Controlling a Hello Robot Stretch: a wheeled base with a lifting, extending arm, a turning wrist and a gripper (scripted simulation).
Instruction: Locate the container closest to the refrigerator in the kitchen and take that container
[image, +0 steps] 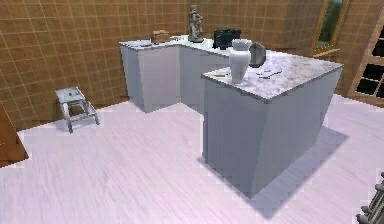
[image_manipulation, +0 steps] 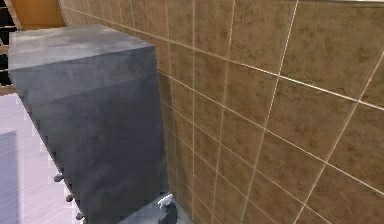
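A U-shaped counter (image: 270, 120) stands at one o'clock, bearing a vase (image: 240, 62) on its near end and a statue (image: 196, 25) at its far twelve-o'clock end; a stool (image: 76, 105) sits at ten o'clock, before the wall (image: 60, 40).

Free: pale floor (image: 110, 175), forward view's 7 o'clock.
Blocked: grey marble-topped counter (image: 260, 130), 3 o'clock; small grey metal stool (image: 76, 105), 9 o'clock.
Arm side: tall dark grey block (image_manipulation: 95, 120), 9 o'clock.
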